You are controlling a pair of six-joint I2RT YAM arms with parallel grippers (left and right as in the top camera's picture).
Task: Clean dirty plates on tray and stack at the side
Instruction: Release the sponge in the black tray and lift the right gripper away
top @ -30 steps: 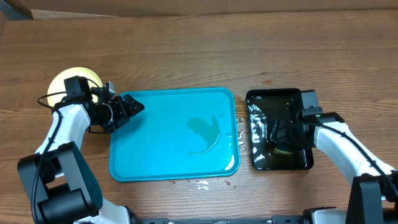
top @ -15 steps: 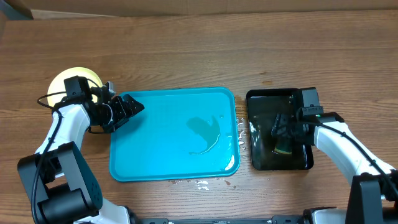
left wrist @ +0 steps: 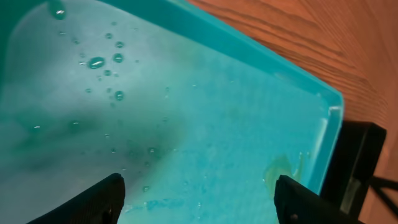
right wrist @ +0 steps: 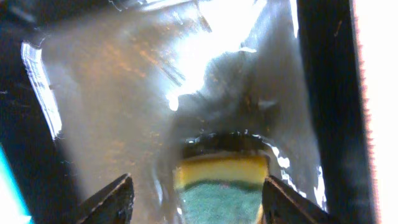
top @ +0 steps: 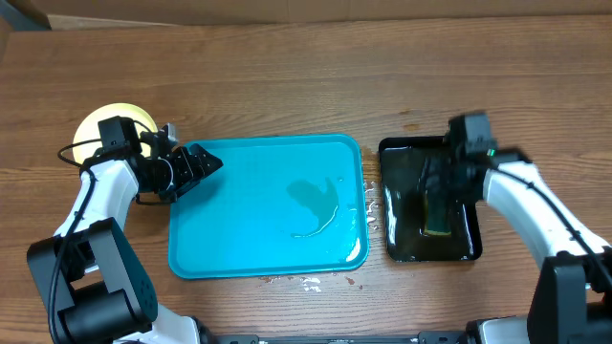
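The turquoise tray (top: 268, 205) lies mid-table with no plates on it, only a film of water and droplets (left wrist: 186, 112). A pale yellow-green plate (top: 113, 122) sits on the table left of the tray, partly hidden by my left arm; I cannot tell whether other plates lie under it. My left gripper (top: 206, 162) (left wrist: 199, 186) is open and empty, low over the tray's left edge. My right gripper (top: 438, 191) (right wrist: 198, 186) is open above a yellow-and-green sponge (top: 438, 225) (right wrist: 221, 180), which lies in the black tray.
The glossy black tray (top: 402, 158) stands right of the turquoise tray, with water in it (right wrist: 124, 93). Water is spilled on the wood (top: 368, 205) between the two trays and at the turquoise tray's front edge (top: 306, 282).
My right gripper has risen and drawn back toward the far end of the black tray, leaving only the near end of the sponge in plain view. The left arm has not moved.
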